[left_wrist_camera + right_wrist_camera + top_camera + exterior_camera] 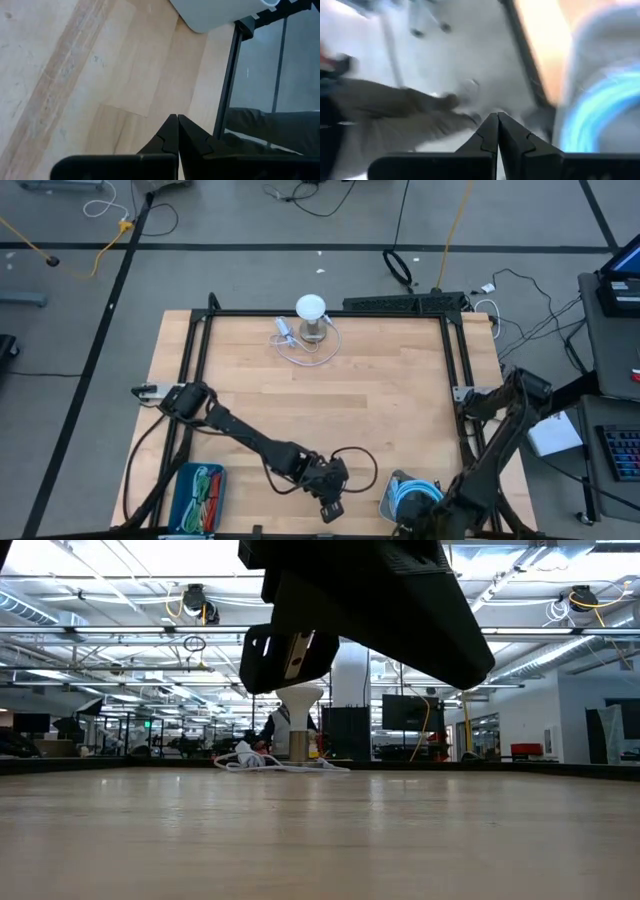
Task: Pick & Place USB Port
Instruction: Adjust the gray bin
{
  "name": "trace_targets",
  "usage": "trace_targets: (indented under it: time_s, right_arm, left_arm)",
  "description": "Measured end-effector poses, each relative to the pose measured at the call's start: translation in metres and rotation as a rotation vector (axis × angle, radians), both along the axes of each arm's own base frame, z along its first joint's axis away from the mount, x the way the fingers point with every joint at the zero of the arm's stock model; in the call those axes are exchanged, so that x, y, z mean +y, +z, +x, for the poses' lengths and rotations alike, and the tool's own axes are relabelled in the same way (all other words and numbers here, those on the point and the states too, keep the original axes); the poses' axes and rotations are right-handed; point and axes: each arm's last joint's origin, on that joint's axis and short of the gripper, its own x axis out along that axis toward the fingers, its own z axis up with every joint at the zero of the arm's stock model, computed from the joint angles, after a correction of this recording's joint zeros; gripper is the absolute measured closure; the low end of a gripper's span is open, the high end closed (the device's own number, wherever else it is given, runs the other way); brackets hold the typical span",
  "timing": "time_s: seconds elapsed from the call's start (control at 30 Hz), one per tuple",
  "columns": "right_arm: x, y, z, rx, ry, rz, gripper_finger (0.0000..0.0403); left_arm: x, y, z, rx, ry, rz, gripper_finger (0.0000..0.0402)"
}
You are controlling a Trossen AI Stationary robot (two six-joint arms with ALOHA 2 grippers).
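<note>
A pale wooden tabletop (380,410), smooth-grained inside a black metal frame (452,360), stands on a grey floor strewn with cables. At twelve o'clock sits a white round-headed stand (311,315) with the USB port (285,332) and its looped white cable just beside it. The left gripper (330,508), fingers pressed together and empty, hovers near six o'clock, well apart from the port. The right gripper (497,116), likewise closed, hangs at five o'clock beside a grey bin (392,498) of blue cable; a blue bin (183,502) sits at seven.

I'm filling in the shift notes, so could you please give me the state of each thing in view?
left gripper: shut, empty, low over the table's near edge.
right gripper: shut, empty, by the near right corner.
white cable: loosely coiled at the far edge, untouched.
blue bin: holds red and green cables.
grey bin: holds a blue coiled cable.
</note>
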Motion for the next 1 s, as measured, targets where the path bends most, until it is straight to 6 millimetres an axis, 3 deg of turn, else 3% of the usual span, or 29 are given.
trace_targets:
  time_s: [0.1,0.57,0.8,1.0]
  right_arm:
    - [-0.002,-0.005,-0.004,0.110,0.027,-0.037,0.0403]
    - [0.013,-0.007,-0.033,0.251,0.056,0.000,0.0403]
    - [0.026,-0.031,-0.041,0.377,0.079,-0.018,0.0403]
    - [0.025,-0.044,-0.040,0.360,-0.007,-0.110,0.0403]
  left_arm:
    - [-0.002,0.000,-0.001,0.001,-0.004,0.002,0.0401]
    - [-0.002,-0.001,-0.002,0.013,-0.001,0.006,0.0401]
    - [-0.002,-0.001,-0.002,0.013,0.002,0.004,0.0401]
    - [-0.002,-0.001,-0.002,0.014,0.002,0.004,0.0401]
